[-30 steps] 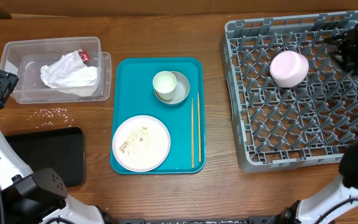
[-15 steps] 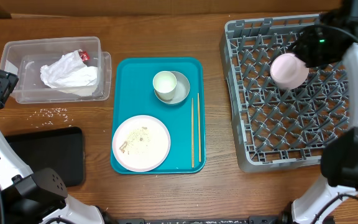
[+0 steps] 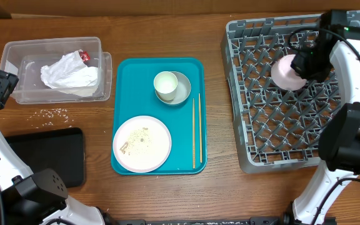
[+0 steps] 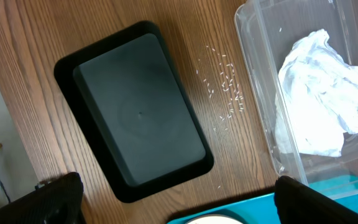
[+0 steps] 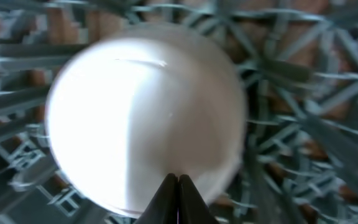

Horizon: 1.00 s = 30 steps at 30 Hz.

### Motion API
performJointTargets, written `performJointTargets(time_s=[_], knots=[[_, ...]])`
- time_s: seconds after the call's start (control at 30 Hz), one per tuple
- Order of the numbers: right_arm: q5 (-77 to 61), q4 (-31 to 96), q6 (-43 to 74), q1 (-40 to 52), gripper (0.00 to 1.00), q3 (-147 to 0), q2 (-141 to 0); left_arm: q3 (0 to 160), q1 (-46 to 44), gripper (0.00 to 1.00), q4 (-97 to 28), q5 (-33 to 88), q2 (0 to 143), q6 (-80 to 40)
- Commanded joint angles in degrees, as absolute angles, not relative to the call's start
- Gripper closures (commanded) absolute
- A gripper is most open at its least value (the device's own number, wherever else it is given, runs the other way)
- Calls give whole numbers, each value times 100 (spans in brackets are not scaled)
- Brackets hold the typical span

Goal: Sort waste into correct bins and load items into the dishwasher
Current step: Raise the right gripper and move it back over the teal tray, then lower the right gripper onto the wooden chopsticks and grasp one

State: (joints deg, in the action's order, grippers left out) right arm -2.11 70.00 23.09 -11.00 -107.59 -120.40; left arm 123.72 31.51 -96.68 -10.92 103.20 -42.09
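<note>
1. The left gripper (image 4: 176,190) hovers over the table's (image 3: 217,187) left end with its jaws spread wide and nothing between them. Below it lie the black tray (image 4: 138,115), flat on the wood, and a scatter of rice grains (image 4: 225,81) between that tray and the clear tub (image 4: 253,74).
2. The clear tub sits at the far left corner. Inside it lies the crumpled white napkin (image 3: 69,74), with a small red scrap (image 3: 84,56) at its far edge.
3. The teal tray (image 3: 125,75) sits mid-table. On it, the white cup (image 3: 165,84) stands upright in the grey-green bowl (image 3: 183,92).
4. Nearer the camera on the same tray is the round plate (image 3: 142,143), with crumbs (image 3: 139,136) on its face.
5. The chopsticks (image 3: 193,132) lie side by side along the tray's right edge.
6. The grey dish rack (image 3: 274,137) fills the right side. The small pink bowl (image 3: 285,72) rests upside down on its pegs, in the far half.
7. The right gripper (image 5: 178,186) is pinched fully closed, grasping nothing, with its tips meeting right at the bowl's rounded bottom; whether they touch it I cannot tell.
</note>
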Motion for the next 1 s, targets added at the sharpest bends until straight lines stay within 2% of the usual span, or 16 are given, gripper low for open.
performJointTargets(time_s=[0.0,0.17,0.33,0.4,0.43,0.47,0.53,0.57,0.6,0.83,0.97], knots=[[239,7153,2556,-1203,96,-11185,-11764,12372,3148,0,-9677,-1092,10377,-4331],[-64,7439,2480,-1109,96,-11461,-11271,12372,3148,0,-9677,-1090,10377,-4331],[-2088,7550,1448,-567,94,-11461,-10750,12372,3148,0,-9677,-1090,10377,-4331],[-2359,7697,1433,-207,90,-11461,-10713,12372,3148,0,-9677,-1092,10377,-4329],[-2351,7778,1431,3,84,-11454,-10715,12372,3148,0,-9677,-1090,10377,-4331],[-2244,7806,1433,272,73,-11391,-10733,12372,3148,0,-9679,-1090,10377,-4331],[-1946,7793,1435,770,42,-11194,-10742,12372,3148,0,-9677,-1090,10377,-4331],[-1763,7765,1470,1026,34,-11052,-10748,12372,3148,0,-9677,-1092,10377,-4331],[-1538,7725,1573,1273,30,-10897,-10748,12372,3148,0,-9677,-1090,10377,-4331],[10,6783,2488,2989,26,-9336,-10748,12372,3148,0,-9677,-1090,10377,-4331],[532,6200,2904,3610,34,-8700,-10748,12372,3148,0,-9677,-1092,10377,-4331]])
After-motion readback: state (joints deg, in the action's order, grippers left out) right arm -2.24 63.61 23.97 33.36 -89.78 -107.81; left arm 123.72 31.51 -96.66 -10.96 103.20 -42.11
